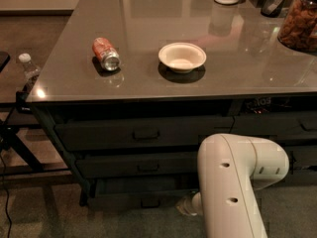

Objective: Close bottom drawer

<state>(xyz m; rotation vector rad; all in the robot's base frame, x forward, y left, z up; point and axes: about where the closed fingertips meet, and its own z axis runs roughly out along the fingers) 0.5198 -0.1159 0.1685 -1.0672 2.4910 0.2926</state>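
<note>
So, the hand (189,206) sits low down, tucked behind the big white arm (233,182), just beside the right part of the bottom drawer (131,195). Most of it is hidden, so I can't tell if it's spread or pressed together. That drawer is the lowest of the wide three-stack under the worktop (148,14). It sticks out a bit past the two above it, with its long axis running left-right along the worktop's front edge. The flat front faces the camera, with a small dark pull (149,201) in the middle. Up top there's a red can (105,53) lying on its side, shiny end toward the camera, label not readable. A white bowl (182,57) sits apart to its right, and a jar (299,19) of brown snacks is at the far right edge. A clear bottle (28,68) stands off the left corner.
</note>
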